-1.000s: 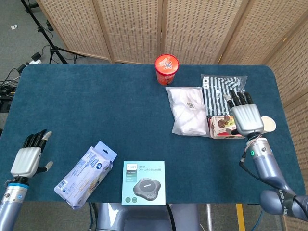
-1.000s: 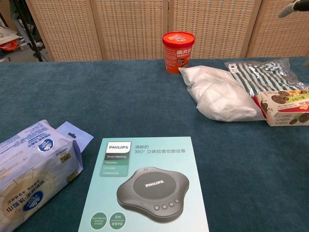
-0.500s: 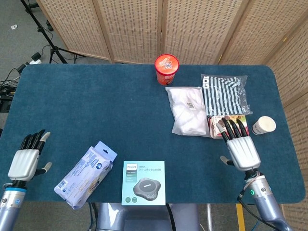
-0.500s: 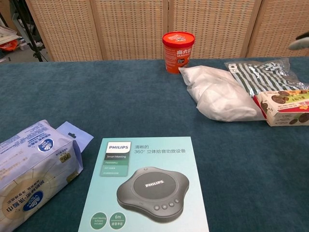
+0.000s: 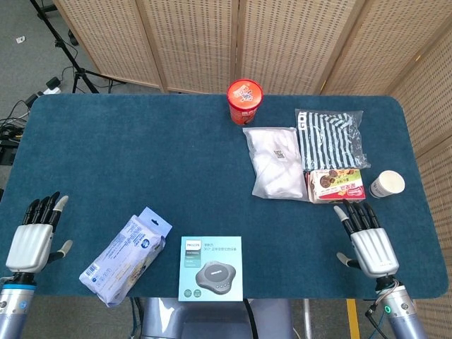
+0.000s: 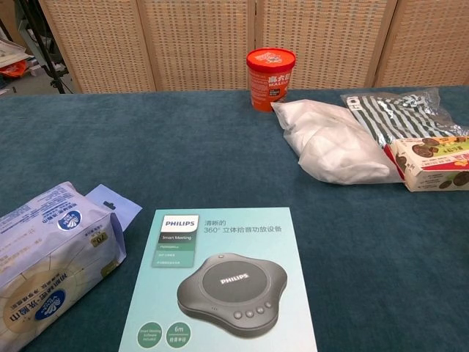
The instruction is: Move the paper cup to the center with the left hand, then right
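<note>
Paper cup (image 5: 387, 184) stands beyond the empty right robot hand (image 5: 369, 242).

The right hand (image 5: 370, 240) has drawn back from over the cookie box (image 5: 337, 185) toward the near table edge, uncovering the paper cup (image 5: 386, 184) just right of that box, while the left hand (image 5: 32, 239) seems slightly higher.
</note>
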Robot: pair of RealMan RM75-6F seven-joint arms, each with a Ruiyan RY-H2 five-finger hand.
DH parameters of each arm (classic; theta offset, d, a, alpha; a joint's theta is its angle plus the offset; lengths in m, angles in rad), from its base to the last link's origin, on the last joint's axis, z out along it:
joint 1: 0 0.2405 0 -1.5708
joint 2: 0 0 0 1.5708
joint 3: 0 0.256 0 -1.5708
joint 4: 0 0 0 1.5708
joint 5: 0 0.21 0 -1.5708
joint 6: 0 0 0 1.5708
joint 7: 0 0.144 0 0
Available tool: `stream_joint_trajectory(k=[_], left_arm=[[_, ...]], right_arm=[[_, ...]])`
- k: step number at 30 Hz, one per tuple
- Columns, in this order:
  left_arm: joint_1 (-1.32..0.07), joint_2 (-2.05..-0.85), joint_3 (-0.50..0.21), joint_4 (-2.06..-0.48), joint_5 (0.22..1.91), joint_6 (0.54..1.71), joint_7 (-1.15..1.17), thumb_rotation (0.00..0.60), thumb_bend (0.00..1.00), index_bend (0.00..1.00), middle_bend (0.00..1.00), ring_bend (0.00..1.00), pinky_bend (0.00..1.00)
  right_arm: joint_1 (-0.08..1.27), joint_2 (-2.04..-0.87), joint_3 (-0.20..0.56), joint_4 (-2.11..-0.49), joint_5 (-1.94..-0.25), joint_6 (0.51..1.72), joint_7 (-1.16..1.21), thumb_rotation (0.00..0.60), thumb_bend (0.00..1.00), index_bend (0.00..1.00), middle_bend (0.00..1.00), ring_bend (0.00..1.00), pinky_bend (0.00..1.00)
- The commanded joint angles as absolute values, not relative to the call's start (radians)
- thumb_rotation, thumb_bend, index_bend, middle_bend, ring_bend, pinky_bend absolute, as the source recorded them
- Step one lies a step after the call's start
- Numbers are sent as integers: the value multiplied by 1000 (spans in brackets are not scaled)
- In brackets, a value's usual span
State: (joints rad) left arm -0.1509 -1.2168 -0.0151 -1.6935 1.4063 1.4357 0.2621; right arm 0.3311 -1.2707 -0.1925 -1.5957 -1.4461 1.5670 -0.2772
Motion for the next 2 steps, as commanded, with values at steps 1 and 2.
stream_joint_trajectory(k=[1, 2], left_arm=[[-151, -1220, -19, -1686, 1399, 1430, 264, 600, 245, 0, 0, 0, 0], [-152, -1222, -20, -1684, 1397, 1427, 264, 600, 245, 0, 0, 0, 0]], right_arm=[[314, -1278, -177, -1570, -1460, 1559, -257, 600, 93, 0, 0, 0, 0], [312, -1279, -174, -1565, -1461, 1555, -254, 600, 93, 0, 0, 0, 0]])
